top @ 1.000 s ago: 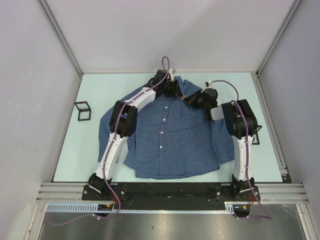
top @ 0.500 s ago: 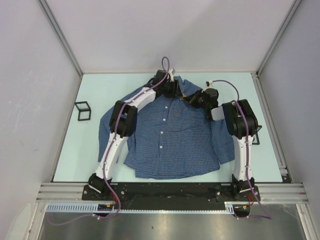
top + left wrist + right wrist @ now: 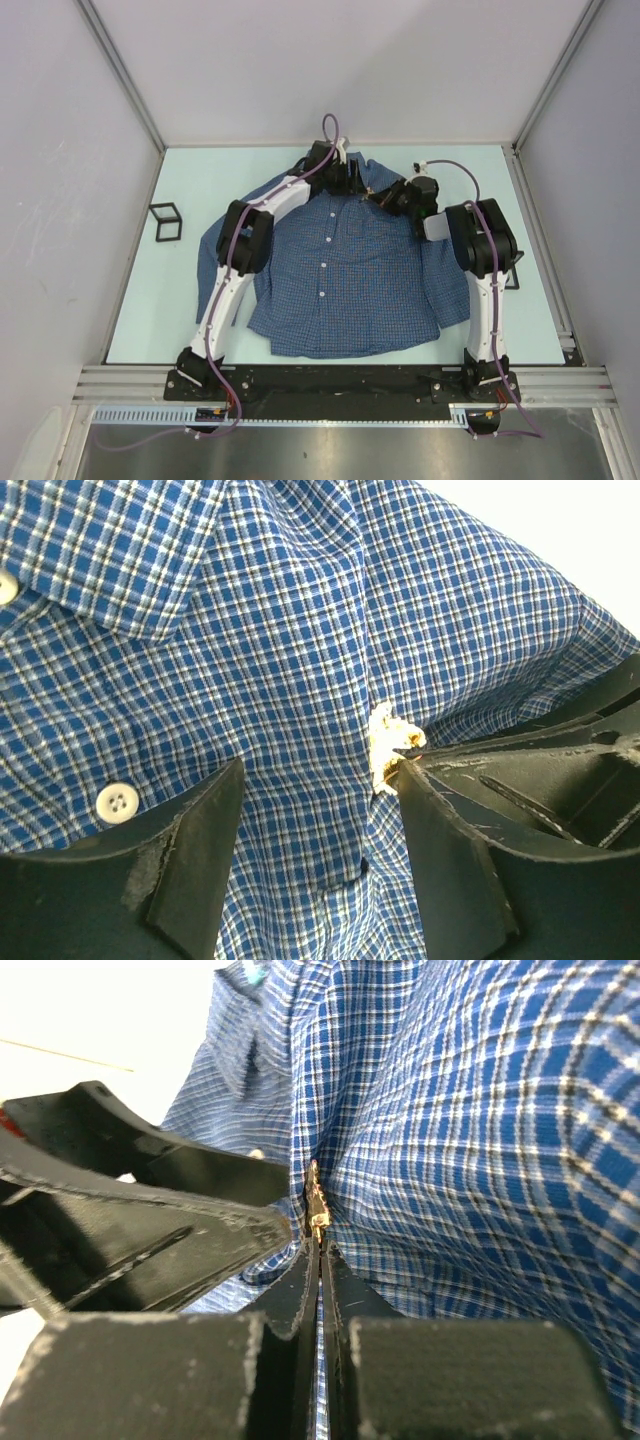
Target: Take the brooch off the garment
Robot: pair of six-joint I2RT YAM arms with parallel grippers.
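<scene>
Your right gripper (image 3: 319,1247) is pinched shut on the brooch (image 3: 316,1203), which is not yet off the shirt (image 3: 250,650), just below the collar. Your left gripper (image 3: 318,780) gapes wide, holding nothing. Pulling it free is what's left.

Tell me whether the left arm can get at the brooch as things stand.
Likely yes, though cramped: the left gripper is open with the brooch just off one fingertip, nothing covering it. But the right gripper, shut on the brooch, crowds that side.
</scene>
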